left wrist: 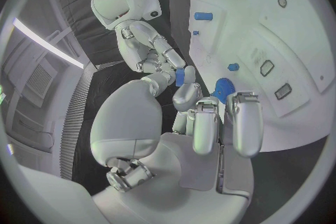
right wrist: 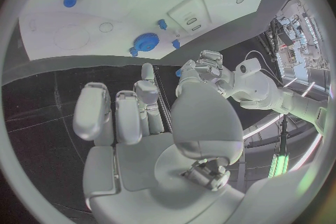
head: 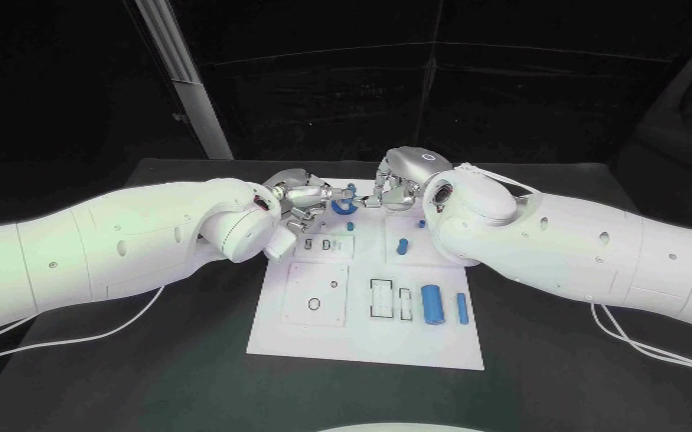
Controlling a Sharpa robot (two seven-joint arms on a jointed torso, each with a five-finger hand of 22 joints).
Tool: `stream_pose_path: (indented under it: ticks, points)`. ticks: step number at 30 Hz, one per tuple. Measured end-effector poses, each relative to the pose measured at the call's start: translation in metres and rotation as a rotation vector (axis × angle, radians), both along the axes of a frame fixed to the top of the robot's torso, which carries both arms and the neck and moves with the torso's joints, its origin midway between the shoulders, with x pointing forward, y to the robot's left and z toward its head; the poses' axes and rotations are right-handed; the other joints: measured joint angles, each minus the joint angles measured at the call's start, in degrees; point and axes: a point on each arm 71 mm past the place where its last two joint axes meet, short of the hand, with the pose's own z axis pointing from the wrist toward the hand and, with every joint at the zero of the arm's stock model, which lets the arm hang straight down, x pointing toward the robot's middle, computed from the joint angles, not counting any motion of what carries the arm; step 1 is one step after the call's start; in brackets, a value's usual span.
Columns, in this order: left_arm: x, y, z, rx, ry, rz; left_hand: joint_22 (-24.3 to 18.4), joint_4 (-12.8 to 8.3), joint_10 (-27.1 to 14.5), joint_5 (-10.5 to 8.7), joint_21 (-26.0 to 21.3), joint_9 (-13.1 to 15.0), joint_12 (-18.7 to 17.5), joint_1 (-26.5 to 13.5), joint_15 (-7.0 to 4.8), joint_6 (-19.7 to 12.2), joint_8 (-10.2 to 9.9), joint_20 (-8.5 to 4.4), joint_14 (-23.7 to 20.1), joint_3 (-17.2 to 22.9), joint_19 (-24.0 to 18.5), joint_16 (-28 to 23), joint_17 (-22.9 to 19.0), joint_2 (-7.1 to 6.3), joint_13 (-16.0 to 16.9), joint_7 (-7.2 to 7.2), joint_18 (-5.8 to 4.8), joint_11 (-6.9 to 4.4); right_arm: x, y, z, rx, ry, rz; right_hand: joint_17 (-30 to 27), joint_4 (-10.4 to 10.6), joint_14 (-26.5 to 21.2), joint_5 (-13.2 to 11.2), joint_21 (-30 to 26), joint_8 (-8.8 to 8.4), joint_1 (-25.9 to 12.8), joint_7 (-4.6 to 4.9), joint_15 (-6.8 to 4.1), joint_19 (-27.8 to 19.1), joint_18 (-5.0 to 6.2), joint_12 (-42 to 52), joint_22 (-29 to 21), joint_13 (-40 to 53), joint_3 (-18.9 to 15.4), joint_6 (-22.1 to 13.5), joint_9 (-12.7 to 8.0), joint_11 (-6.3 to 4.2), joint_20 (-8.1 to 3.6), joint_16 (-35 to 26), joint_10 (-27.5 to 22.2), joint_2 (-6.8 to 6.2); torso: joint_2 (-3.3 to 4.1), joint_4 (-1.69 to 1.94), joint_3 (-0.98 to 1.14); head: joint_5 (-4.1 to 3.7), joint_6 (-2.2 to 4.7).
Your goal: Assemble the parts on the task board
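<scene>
At the task board (head: pixel 368 337)'s far edge, the robot's left (head: pixel 300 202) hand pinches one blue part (left wrist: pixel 185 75).

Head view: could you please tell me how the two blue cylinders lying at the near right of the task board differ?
The thick cylinder is plainly wider than the thin cylinder. The thick cylinder lies closer to the rectangular slot, while the thin cylinder lies nearer the right edge of the task board. Both are blue and lie flat side by side, apart, pointing away from the robot.
</scene>
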Motion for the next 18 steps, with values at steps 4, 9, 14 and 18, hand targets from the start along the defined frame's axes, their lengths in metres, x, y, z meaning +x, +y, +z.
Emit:
stream_pose_path:
  ticks: [4, 9, 14, 18]
  points:
    - [0.0000, 0.0000, 0.0000, 0.000, 0.000, -0.001, 0.0, -0.2, 0.0, 0.00, 0.0, 0.0, 0.0, -0.2, 0.00, 0.0, 0.0, 0.00, 0.0, 0.2, 0.0, 0.0, 0.0, -0.15, 0.0, 0.00, 0.00, 0.00, 0.0002, 0.0001, 0.0000, 0.000, -0.002, 0.000, 0.0, 0.0, 0.0, 0.0, 0.0, 0.20, 0.2, 0.00, 0.00, 0.0, 0.00, 0.0, 0.0, 0.0, 0.0, 0.0, 0.0, 0.00, 0.00, 0.0, 0.0, 0.23, 0.00, 0.00, 0.01, -0.01, 0.00]
    - [-0.0001, -0.0001, 0.0000, 0.000, 0.001, -0.003, 0.0, -0.5, 0.0, 0.06, 0.0, 0.0, 0.0, -0.3, 0.00, 0.1, 0.0, 0.00, 0.0, 0.5, 0.0, 0.0, 0.0, -0.25, 0.1, 0.14, 0.00, 0.01, 0.0007, -0.0002, 0.0000, -0.001, -0.004, -0.001, 0.0, 0.0, 0.0, -0.2, 0.0, 0.20, 0.5, 0.00, 0.00, 0.0, 0.00, -0.2, 0.0, 0.0, 0.0, 0.0, 0.0, 0.00, 0.00, 0.0, 0.0, 0.01, -0.01, 0.00, 0.01, -0.08, 0.03]
    - [-0.0001, 0.0001, -0.0001, 0.000, 0.001, -0.003, 0.0, -0.6, 0.1, 0.28, 0.0, -0.1, 0.0, -0.4, 0.00, 0.2, 0.0, 0.00, 0.0, 0.9, 0.0, 0.0, 0.0, -0.39, 0.1, 0.15, 0.00, 0.08, 0.0011, -0.0008, -0.0001, -0.001, -0.005, -0.002, 0.0, 0.0, 0.0, -0.2, 0.0, 0.20, 0.5, 0.21, 0.00, 0.0, 0.00, -0.2, 0.0, 0.0, 0.0, -0.2, 0.0, 0.00, 0.00, 0.0, 0.0, 0.01, -0.02, 0.00, 0.01, -0.10, 0.07]
    - [0.0002, 0.0006, -0.0002, 0.001, 0.001, -0.002, 0.0, -0.6, 0.1, 0.29, 0.0, -0.1, 0.0, -0.4, 0.00, 0.1, 0.2, 0.00, 0.0, 1.0, 0.0, 0.0, 0.0, -0.38, 0.1, 0.14, 0.00, 0.09, 0.0017, -0.0034, -0.0001, -0.002, -0.006, -0.006, 0.0, 0.0, 0.0, -0.5, 0.0, 0.20, 0.5, 0.21, 0.00, 0.0, 0.00, -0.2, 0.0, 0.0, 0.0, -0.2, 0.0, 0.00, 0.00, 0.0, 0.0, 0.01, -0.02, -0.01, 0.01, -0.10, 0.07]
